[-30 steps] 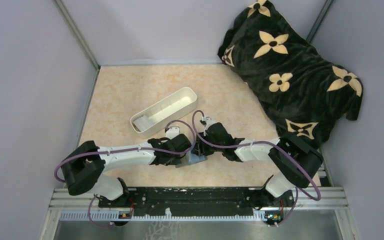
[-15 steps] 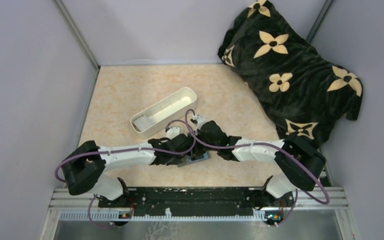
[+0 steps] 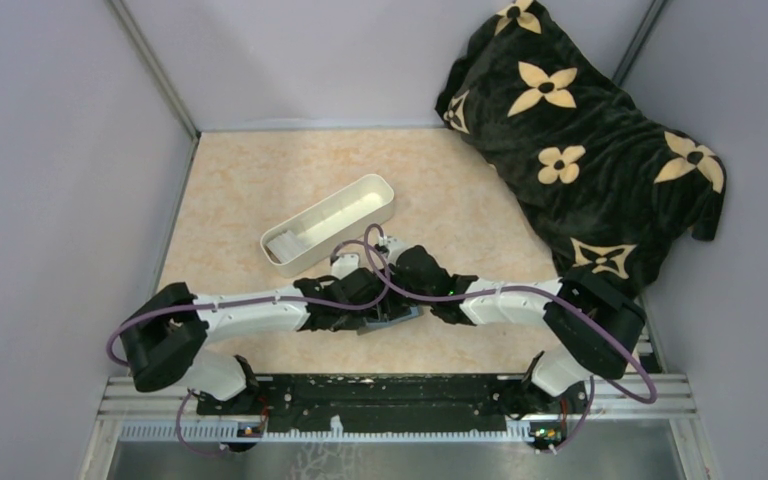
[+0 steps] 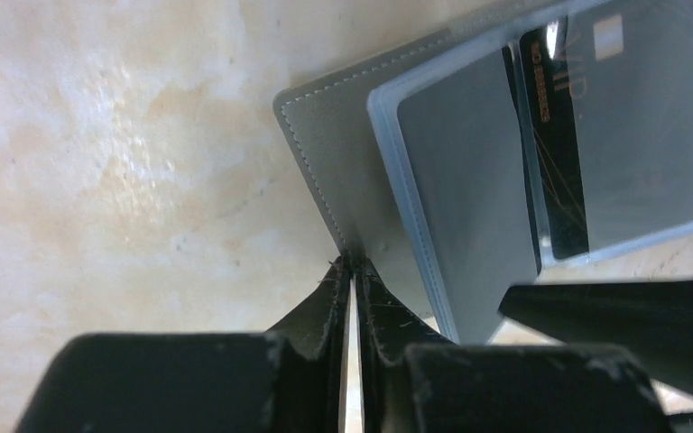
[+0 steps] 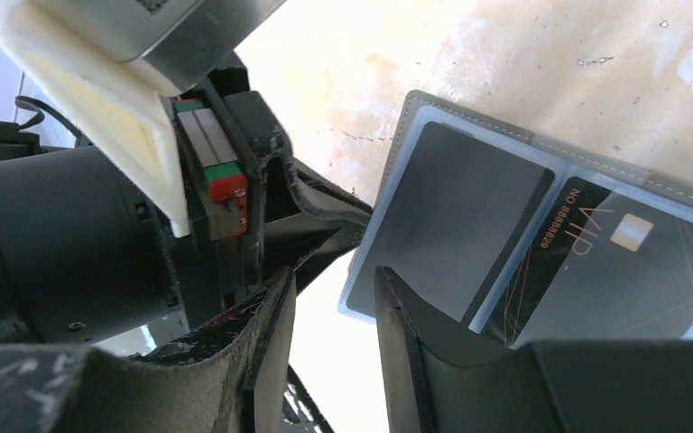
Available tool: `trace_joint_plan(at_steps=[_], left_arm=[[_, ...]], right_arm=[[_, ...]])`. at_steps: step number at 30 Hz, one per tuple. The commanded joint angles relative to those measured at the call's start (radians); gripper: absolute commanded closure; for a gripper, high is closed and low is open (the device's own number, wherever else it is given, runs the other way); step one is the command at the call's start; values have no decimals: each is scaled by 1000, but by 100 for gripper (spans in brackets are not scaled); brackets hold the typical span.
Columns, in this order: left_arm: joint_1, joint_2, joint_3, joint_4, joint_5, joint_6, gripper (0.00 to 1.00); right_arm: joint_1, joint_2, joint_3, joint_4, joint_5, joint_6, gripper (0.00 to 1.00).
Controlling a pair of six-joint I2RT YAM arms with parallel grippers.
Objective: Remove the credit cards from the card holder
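Card holder (image 4: pixel 343 153) lies opened on the tabletop (image 4: pixel 99 180), close to the near edge between the 2 arms, with its clear inner pockets facing up and its grey stitched cover beneath. Black credit card (image 5: pixel 614 262) with gold VIP lettering and a pale chip sits inside 1 pocket. Just beside it, a plain dark grey card (image 5: pixel 456 212) sits in the neighbouring pocket, the 1 nearer the holder's outer edge. Both cards are inside their pockets. Left tool (image 4: pixel 352 266) is closed, its 2 fingertips pinched on the stitched outer edge of the grey cover. Right tool (image 5: pixel 334 311) has its jaws parted. 1 finger lies over the lower edge of the clear pocket that carries the dark grey card, and the corner of that pocket reaches into the gap between the fingers, but it is not clamped. From above, both tools meet over the holder and hide most of it. White oblong tray (image 3: pixel 330 222) stands just beyond the arms, apart from the holder. Black blanket (image 3: pixel 580 140) with cream flower prints is heaped in the far right corner.
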Motion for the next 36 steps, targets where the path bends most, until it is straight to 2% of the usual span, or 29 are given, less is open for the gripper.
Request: trace_joint_plan(at_steps=[1, 9, 13, 20, 26, 31, 36], left_arm=[[-7, -63, 1, -129, 39, -26, 88], [-16, -231, 115, -339, -26, -67, 79], [-16, -259, 128, -341, -33, -71, 74], [-20, -288, 86, -165, 25, -31, 71], [-20, -217, 21, 32, 42, 37, 67], [-16, -145, -43, 236, 92, 44, 67], [2, -65, -66, 315, 119, 28, 67]], right_arm=[[7, -38, 8, 17, 16, -7, 62], [-8, -109, -5, -17, 71, -17, 59], [-33, -110, -23, -9, 72, -7, 58], [-48, -24, -36, 17, 56, -25, 58], [-44, 40, -62, 63, 77, -20, 58], [-44, 21, -66, 55, 75, -22, 58], [-61, -64, -69, 6, 88, -30, 58]])
